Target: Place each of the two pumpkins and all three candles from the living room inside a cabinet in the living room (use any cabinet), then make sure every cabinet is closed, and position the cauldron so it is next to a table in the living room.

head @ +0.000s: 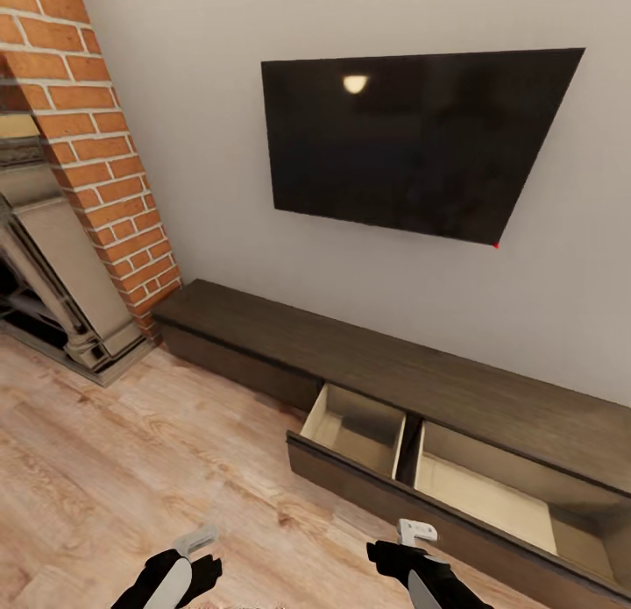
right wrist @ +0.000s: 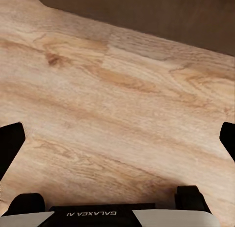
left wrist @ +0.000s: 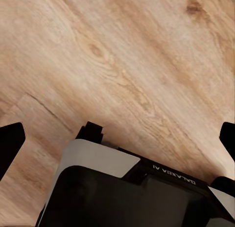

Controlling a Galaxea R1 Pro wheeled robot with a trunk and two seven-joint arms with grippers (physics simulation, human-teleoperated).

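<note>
- Cabinet (head: 386,372): right end cut by frame edge; open drawer's (head: 491,495) near right corner too.
- Fireplace (head: 53,276) cut at left edge.
- Both wrist views: fingers (left wrist: 10,143) (right wrist: 11,138) mostly out of frame, tips only.

A pale grey wall (head: 202,153) carries a dark flat screen (head: 412,136) with a lamp's glint near its top. At the wall's left end stands a red brick chimney (head: 96,145) over a carved stone fireplace (head: 53,276). Light wood-plank floor (head: 131,469) runs up to the wall.
</note>
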